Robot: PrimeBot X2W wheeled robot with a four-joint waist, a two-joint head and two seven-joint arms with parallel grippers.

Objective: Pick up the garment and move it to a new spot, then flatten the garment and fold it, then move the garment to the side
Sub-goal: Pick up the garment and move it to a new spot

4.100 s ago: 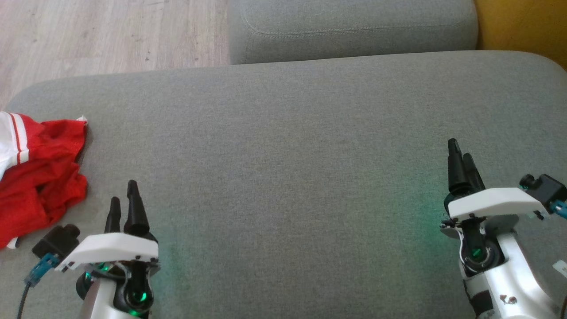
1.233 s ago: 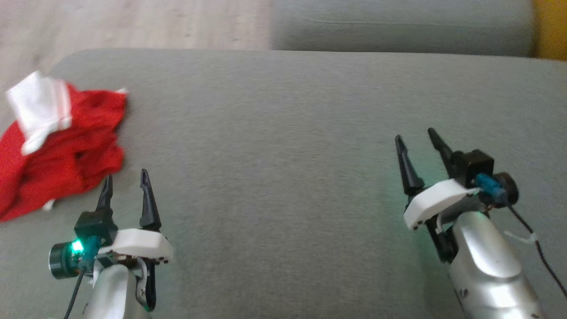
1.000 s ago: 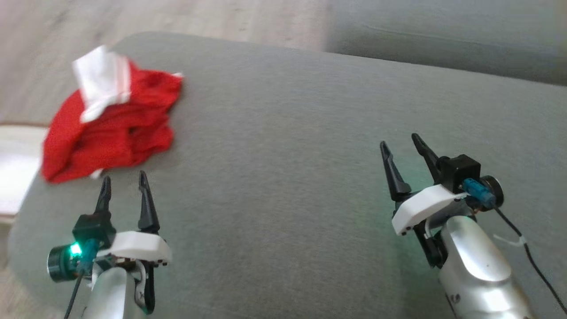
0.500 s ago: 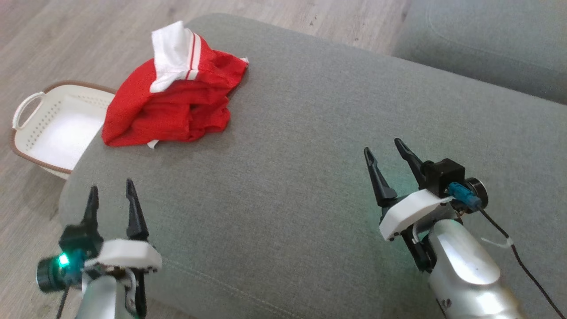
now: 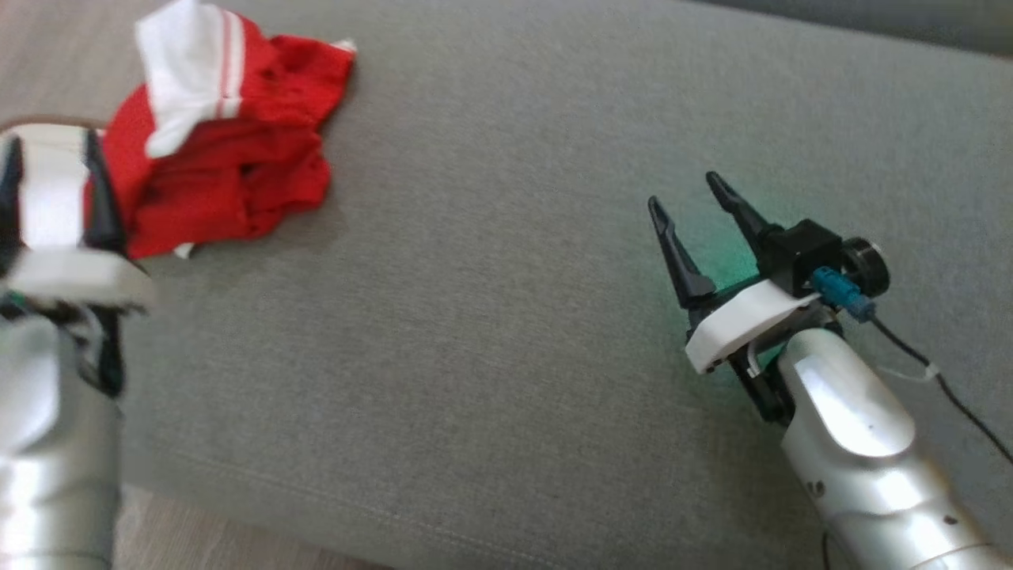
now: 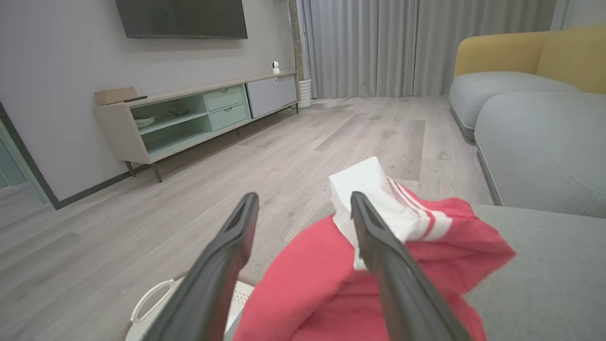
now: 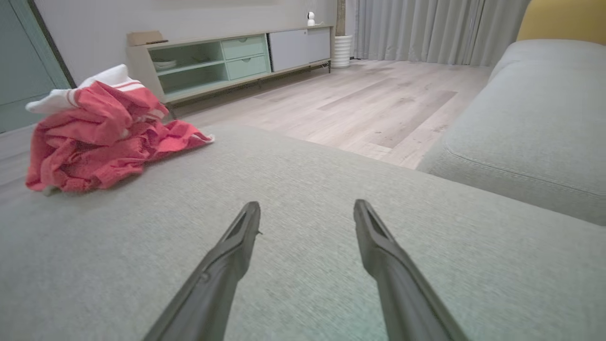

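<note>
The garment (image 5: 229, 158) is a crumpled red piece with a white, red-striped part, lying at the left end of the grey sofa cushion (image 5: 506, 317). My left gripper (image 5: 54, 186) is blurred at the head view's left edge, just left of the garment and open with nothing held. In the left wrist view the left gripper (image 6: 304, 199) has the garment (image 6: 322, 284) under and beyond its right finger. My right gripper (image 5: 682, 190) hovers open over bare cushion, far right of the garment. From the right wrist view the right gripper (image 7: 307, 204) sees the garment (image 7: 94, 142) at far left.
A white basket (image 6: 151, 298) with a brown rim stands on the wooden floor (image 6: 331, 137) just off the cushion's left end. A second grey cushion (image 7: 521, 118) lies beyond. A low TV cabinet (image 6: 189, 113) lines the far wall.
The head camera has swung left and down. Both grippers stayed open. My left arm has risen toward the garment's left side; the garment lies as before.
</note>
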